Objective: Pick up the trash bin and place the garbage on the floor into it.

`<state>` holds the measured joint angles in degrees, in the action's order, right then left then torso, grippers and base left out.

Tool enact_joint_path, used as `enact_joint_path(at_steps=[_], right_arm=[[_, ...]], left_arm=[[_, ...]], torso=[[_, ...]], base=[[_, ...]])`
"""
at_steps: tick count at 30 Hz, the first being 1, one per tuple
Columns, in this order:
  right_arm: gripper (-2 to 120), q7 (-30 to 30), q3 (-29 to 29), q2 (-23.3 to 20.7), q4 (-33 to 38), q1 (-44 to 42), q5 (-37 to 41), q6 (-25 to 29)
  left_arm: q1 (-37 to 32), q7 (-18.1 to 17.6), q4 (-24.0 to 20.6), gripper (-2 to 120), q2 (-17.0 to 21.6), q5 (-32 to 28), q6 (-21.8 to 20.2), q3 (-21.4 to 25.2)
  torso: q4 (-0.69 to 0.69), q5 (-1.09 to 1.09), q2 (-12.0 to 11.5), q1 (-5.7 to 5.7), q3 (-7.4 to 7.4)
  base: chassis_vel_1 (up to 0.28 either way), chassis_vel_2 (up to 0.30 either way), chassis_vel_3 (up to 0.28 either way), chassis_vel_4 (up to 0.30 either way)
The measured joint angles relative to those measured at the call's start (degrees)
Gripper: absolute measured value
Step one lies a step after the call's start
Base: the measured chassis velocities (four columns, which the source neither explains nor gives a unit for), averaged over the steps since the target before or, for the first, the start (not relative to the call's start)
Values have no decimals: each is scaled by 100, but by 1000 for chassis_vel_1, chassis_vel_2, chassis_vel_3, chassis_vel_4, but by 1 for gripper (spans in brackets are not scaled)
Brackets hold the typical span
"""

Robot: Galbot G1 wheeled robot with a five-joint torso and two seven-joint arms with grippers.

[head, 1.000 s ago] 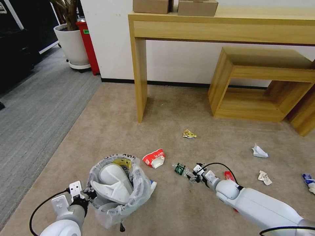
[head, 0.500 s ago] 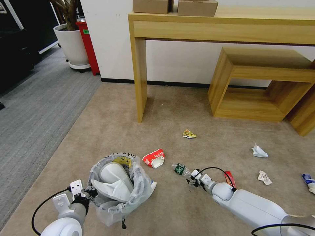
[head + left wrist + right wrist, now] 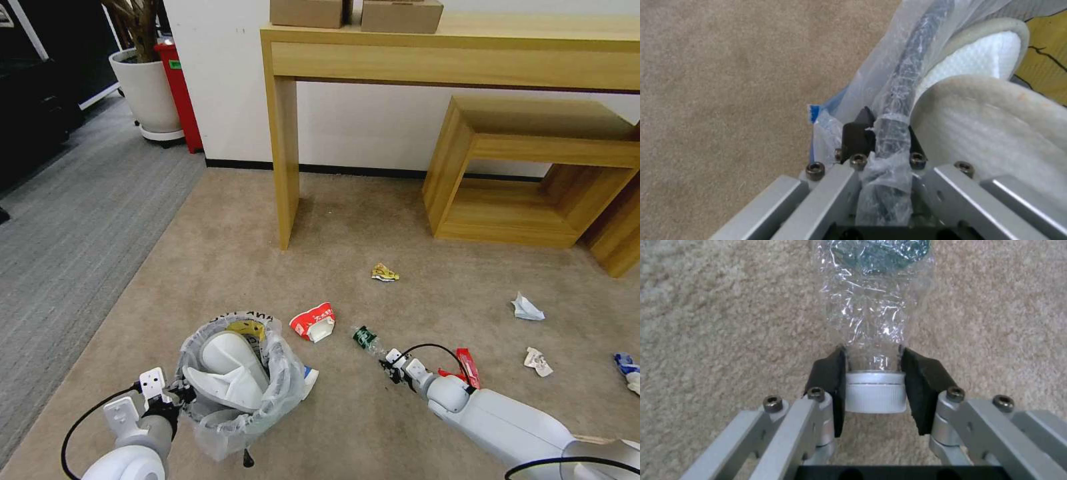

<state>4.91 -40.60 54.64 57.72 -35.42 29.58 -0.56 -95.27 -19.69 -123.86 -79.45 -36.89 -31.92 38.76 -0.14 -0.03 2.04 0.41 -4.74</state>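
Beige carpet [image 3: 373, 220] spreads before us. Our left gripper [image 3: 880, 140] is clamped on the rim of the trash bin [image 3: 233, 383], a small dark bin lined with a crinkly clear bag and stuffed with white slippers [image 3: 227, 373]. Our right gripper [image 3: 873, 386] pinches the white cap of a crushed clear bottle [image 3: 367, 339] with a green label, beside a red-white cup [image 3: 313, 321].

From my feed this looks like an office: beige carpet [image 3: 220, 253] meeting grey carpet [image 3: 73, 220], a long light-wood desk [image 3: 467, 57] against a white wall with cardboard boxes [image 3: 357, 12] on top, and a potted plant [image 3: 143, 80] beside a red bin [image 3: 179, 93].
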Motion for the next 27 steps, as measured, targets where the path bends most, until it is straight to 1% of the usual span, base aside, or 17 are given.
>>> enact_joint_path(at_steps=[5, 7, 8, 9, 11, 12, 13, 15, 16, 19, 20, 22, 23, 24, 25, 27], right_arm=[[27, 61, 128, -67, 171, -88, 4, 50], [27, 121, 259, -172, 420, -148, 54, 85], [27, 136, 371, -271, 665, -196, 107, 125], [27, 136, 371, -271, 665, -196, 107, 125], [27, 151, 658, -485, 1228, -303, 246, 209], [27, 151, 658, -485, 1228, -303, 246, 209], [27, 139, 851, -608, 1551, -386, 283, 336], [27, -30, 1262, -884, 2077, -557, 234, 756], [27, -30, 1262, -884, 2077, -557, 234, 756], [27, -460, 1759, -1377, 2788, -774, 214, 1332], [27, -460, 1759, -1377, 2788, -774, 214, 1332], [27, -992, 1957, -1595, 3098, -789, 238, 1787], [27, -992, 1957, -1595, 3098, -789, 238, 1787], [27, -1387, 2033, -1703, 3278, -749, 321, 2052], [27, -1545, 2057, -1748, 3358, -714, 368, 2155], [27, -2126, 2085, -1943, 3820, -498, 657, 2377]], left_arm=[[47, 0, 66, 1, -9, 16, 2, -13], [74, -7, 112, 1, -12, 26, 2, -18], [87, -10, 132, 1, -8, 29, 2, -19], [87, -10, 132, 1, -8, 29, 2, -19], [111, -12, 153, 1, 10, 31, 2, -21], [111, -12, 153, 1, 10, 31, 2, -21], [122, -13, 163, 1, 14, 31, 2, -23], [126, -16, 180, 1, 14, 45, -1, -35], [126, -16, 180, 1, 14, 45, -1, -35], [116, -14, 179, 1, 1, 83, -7, -70], [116, -14, 179, 1, 1, 83, -7, -70], [116, -13, 155, 1, -6, 98, -24, -103], [116, -13, 155, 1, -6, 98, -24, -103], [115, -12, 123, 1, -11, 112, -42, -124], [115, -12, 104, 1, -12, 120, -50, -134], [108, -14, 11, 1, -17, 131, -114, -179]], torso=[[0, 0, 0, 0, 0], [0, 0, 0, 0, 0], [0, 0, 0, 0, 0], [0, 0, 0, 0, 0], [0, 0, 0, 0, 0], [0, 0, 0, 0, 0], [1, 1, 0, 0, 0], [1, 0, 0, 0, 0], [1, 0, 0, 0, 0], [-2, 0, 0, 0, 0], [-2, 0, 0, 0, 0], [-2, -1, 0, -1, 0], [-2, -1, 0, -1, 0], [-1, 1, 0, -1, 0], [0, 2, 0, 0, 0], [1, 0, 0, 0, 0]], base=[[0, 0, 0, 0], [0, 0, 0, 0], [0, 0, 0, 0], [0, 0, 0, 0], [0, 0, 0, 0], [0, 0, 0, 0], [0, 0, 0, 0], [0, 0, 0, 0], [0, 0, 0, 0], [0, 0, 0, 0], [0, 0, 0, 0], [0, 0, 0, 0], [0, 0, 0, 0], [0, 0, 0, 0], [0, 0, 0, 0], [0, 0, 0, 0]])
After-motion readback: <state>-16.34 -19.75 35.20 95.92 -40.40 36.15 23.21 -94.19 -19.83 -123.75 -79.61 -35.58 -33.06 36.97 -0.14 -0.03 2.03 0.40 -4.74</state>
